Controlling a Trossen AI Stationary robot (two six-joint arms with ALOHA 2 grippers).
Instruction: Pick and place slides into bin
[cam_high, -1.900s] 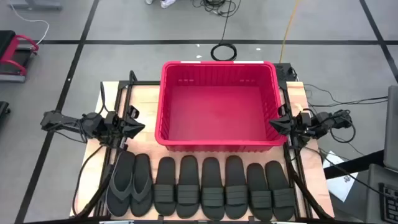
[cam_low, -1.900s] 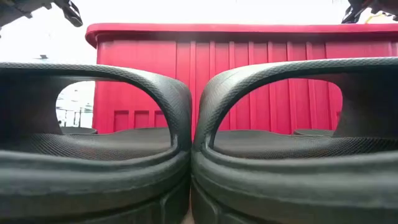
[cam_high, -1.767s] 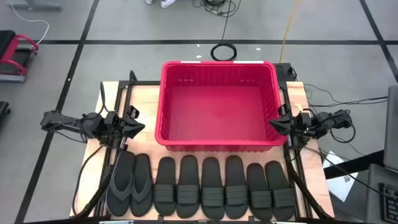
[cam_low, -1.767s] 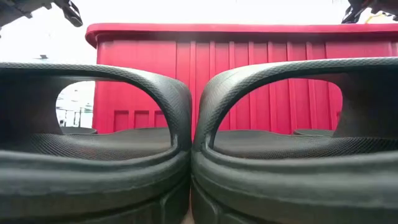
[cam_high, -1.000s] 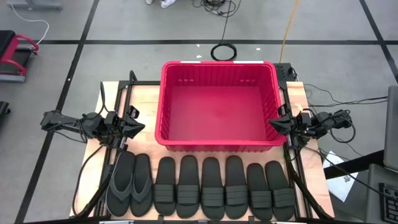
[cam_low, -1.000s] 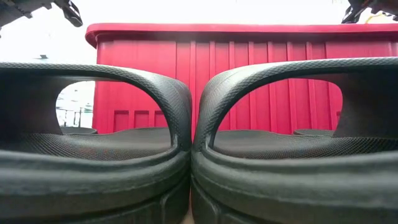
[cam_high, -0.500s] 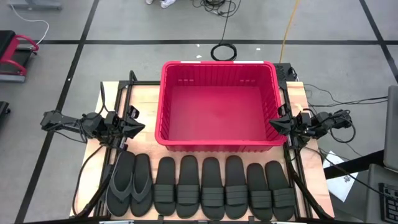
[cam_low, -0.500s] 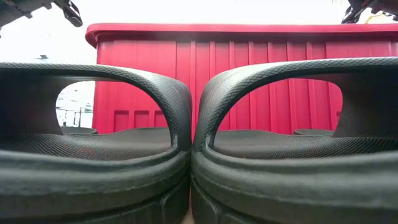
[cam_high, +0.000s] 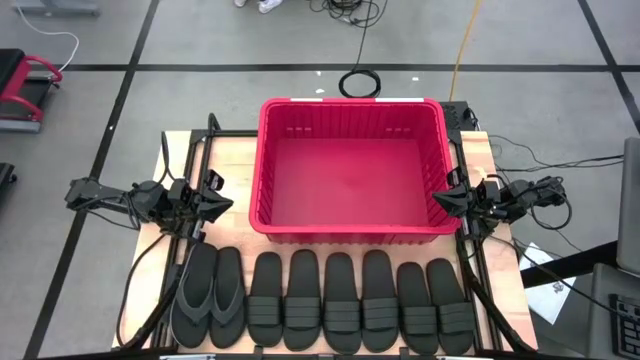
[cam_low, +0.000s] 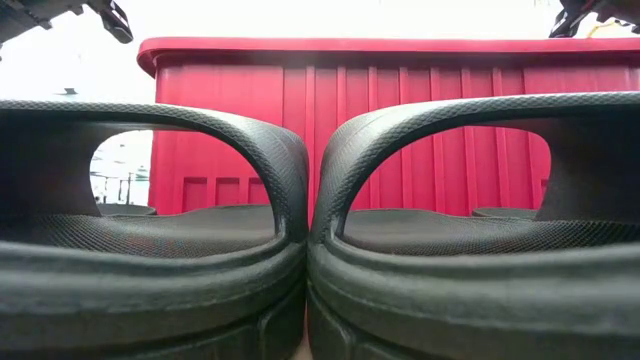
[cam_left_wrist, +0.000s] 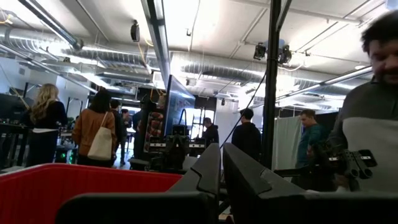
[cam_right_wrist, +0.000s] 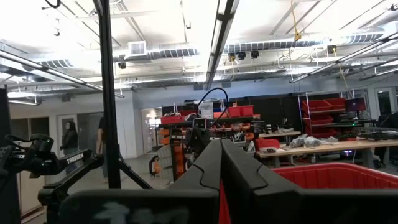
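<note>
Eight flat black rubber slides (cam_high: 340, 300) lie in a row along the worktop's (cam_high: 235, 155) near edge, the big red slotted plastic bin (cam_high: 350, 232) empty behind them; light and floppy, best pinched by a strap, both arms' jaws clenched on nothing.

Right wrist camera: I'm looking past my own closed fingers across the bin into the workshop.

My right gripper (cam_right_wrist: 221, 149) is sitting with its two dark fingers (cam_right_wrist: 205, 168) pressed together, holding nothing. The red bin (cam_right_wrist: 323, 177) is showing its rim just beyond them. The other arm (cam_right_wrist: 43, 158) is farther off, straight ahead beyond my fingertips. Behind, shelves and benches carrying red crates (cam_right_wrist: 239, 112) are standing under ceiling ducts, and a person (cam_right_wrist: 68, 140) is standing by the far wall.
</note>
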